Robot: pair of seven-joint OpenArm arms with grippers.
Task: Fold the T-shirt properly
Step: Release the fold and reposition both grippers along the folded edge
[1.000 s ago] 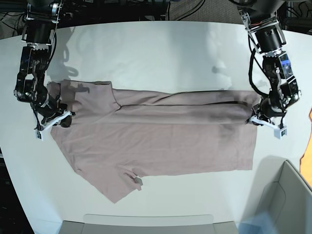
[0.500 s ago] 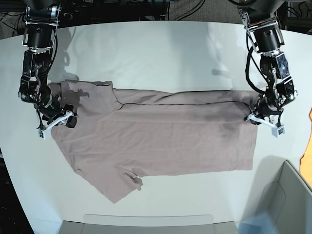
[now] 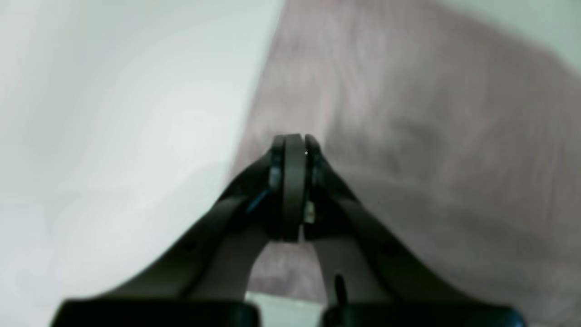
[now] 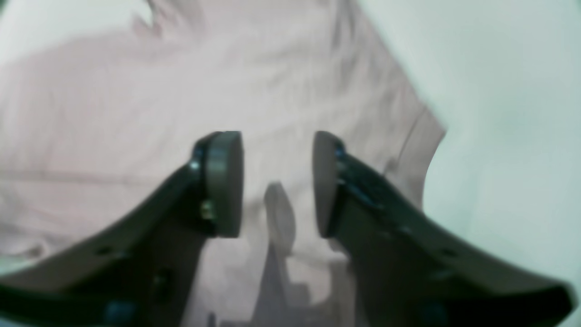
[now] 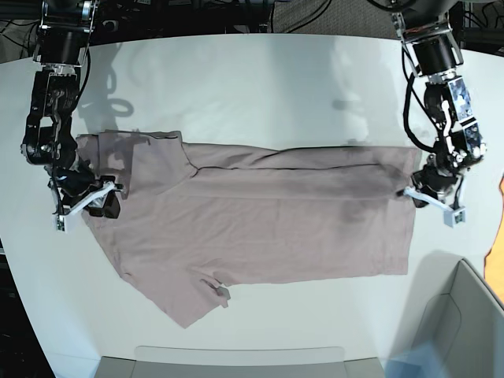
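The mauve-pink T-shirt (image 5: 268, 220) lies flat on the white table (image 5: 236, 87), its far long edge folded over, one sleeve pointing to the near left. My left gripper (image 5: 429, 197) hovers at the shirt's right end. In the left wrist view this gripper (image 3: 295, 141) is shut, with no cloth showing between its pads, just over the edge of the T-shirt (image 3: 408, 91). My right gripper (image 5: 88, 201) is at the shirt's left end. The right wrist view shows that gripper (image 4: 277, 141) open above the T-shirt (image 4: 227, 68), nothing between the fingers.
A grey box (image 5: 465, 315) stands at the near right corner. A flat grey tray (image 5: 236, 358) lies along the near edge. Something orange (image 5: 498, 236) pokes in at the right border. Dark cables and frames run behind the table's far edge.
Both grippers have let go of the shirt's ends. The left one has shut again with nothing in it, while the right one stands open. Both arms shifted slightly; the shirt lies as before.
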